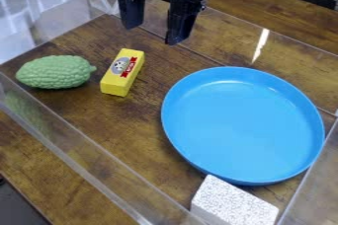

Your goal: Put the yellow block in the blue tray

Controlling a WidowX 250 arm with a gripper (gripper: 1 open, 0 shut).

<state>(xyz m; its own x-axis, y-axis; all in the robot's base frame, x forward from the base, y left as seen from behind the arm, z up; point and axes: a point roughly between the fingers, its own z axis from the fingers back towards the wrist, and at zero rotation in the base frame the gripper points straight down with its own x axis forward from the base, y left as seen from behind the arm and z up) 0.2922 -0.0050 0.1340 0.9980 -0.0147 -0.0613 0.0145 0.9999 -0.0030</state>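
Yellow block (123, 72): small bright yellow bar with a white-and-red label on its top face, lying flat on the dark wooden table (79, 130). It sits between the bumpy green oval object (55, 71) on the left and the large round shallow blue plastic tray (243, 123) on the right, near both but touching neither. Tray is empty.

Black gripper (158, 22) hangs above the table behind the block, pointing down, fingers spread wide with a clear gap between them, nothing held. It stands apart from the block, offset toward the back and a little right.

A white speckled foam block (234, 201) rests at the front, just beside the tray's near rim. Clear panels seem to fence the table edges, though glare makes their lines hard to follow.

Step in hand, by my reading: the approach, before any grasp. Next move calls for bringing the spread fingers over the block, lining them up across its narrow width, then descending to close. The green object looks far enough off not to be nudged.
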